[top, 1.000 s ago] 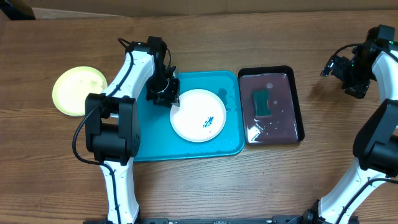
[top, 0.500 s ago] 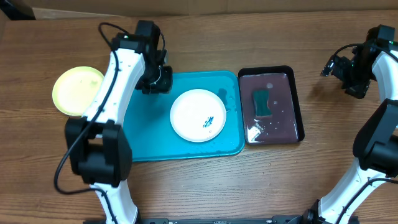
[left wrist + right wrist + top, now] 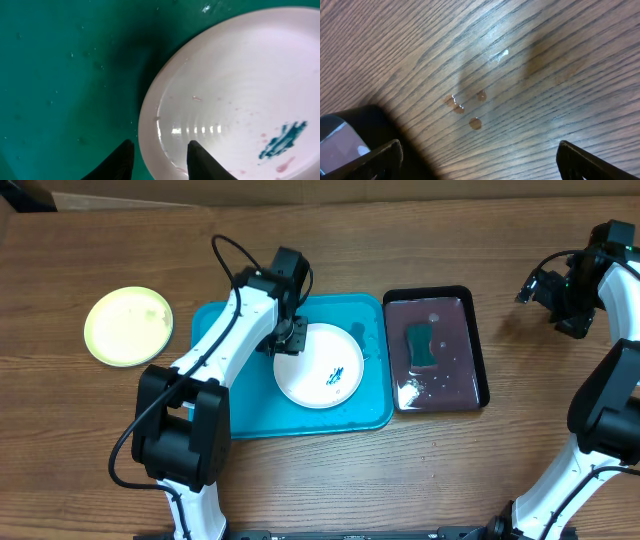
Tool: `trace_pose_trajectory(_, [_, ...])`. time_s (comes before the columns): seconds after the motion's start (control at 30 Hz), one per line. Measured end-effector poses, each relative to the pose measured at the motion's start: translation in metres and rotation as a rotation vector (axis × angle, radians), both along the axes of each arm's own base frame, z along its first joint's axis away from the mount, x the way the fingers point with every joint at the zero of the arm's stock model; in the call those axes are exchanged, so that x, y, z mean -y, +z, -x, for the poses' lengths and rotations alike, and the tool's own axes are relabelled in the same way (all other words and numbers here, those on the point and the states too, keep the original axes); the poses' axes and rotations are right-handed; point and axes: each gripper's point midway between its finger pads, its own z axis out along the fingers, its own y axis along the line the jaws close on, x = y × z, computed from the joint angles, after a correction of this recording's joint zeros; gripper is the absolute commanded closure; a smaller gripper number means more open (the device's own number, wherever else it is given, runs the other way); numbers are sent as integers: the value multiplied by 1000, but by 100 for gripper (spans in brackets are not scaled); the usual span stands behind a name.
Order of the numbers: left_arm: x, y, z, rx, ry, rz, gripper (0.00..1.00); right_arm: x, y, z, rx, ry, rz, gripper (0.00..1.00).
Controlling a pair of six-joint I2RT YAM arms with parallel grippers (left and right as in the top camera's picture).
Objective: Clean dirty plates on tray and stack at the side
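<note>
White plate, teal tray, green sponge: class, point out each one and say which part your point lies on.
white plate (image 3: pixel 308 378): overhead view, bare middle.
teal tray (image 3: pixel 300 421): overhead view, bare floor near its front rim.
green sponge (image 3: pixel 419 343): overhead view, middle of its top.

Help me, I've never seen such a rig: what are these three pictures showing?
Two robot arms sit at a wooden table. One picture looks down from above; the other two come from cameras on each wrist. The left hand is open over the rim of a white plate, smeared teal, lying on the teal tray. It holds nothing. The right hand is open too, empty, above the table with a few droplets. A yellow-green plate lies left of the tray; a black tray of dark liquid with a green sponge sits to its right.
</note>
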Motion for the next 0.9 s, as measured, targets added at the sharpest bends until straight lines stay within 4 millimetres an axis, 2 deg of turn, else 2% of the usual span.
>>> trace_pose_trajectory(0.2, [-12,-14,-3,17,39,-13,66,0,0,0,0,0,0,0])
trace_pose_trajectory(0.43, [-19,-28,-6,37,64,-5,75,0,0,0,0,0,0,0])
trace_pose_trajectory(0.53, [-20,-39,1,24,63,0,81,0,0,0,0,0,0,0])
trace_pose_trajectory(0.67, [-17,-42,1,25,63,15,95,0,0,0,0,0,0,0])
trace_pose_trajectory(0.9, [-21,-42,0,18,124,46,96,0,0,0,0,0,0,0])
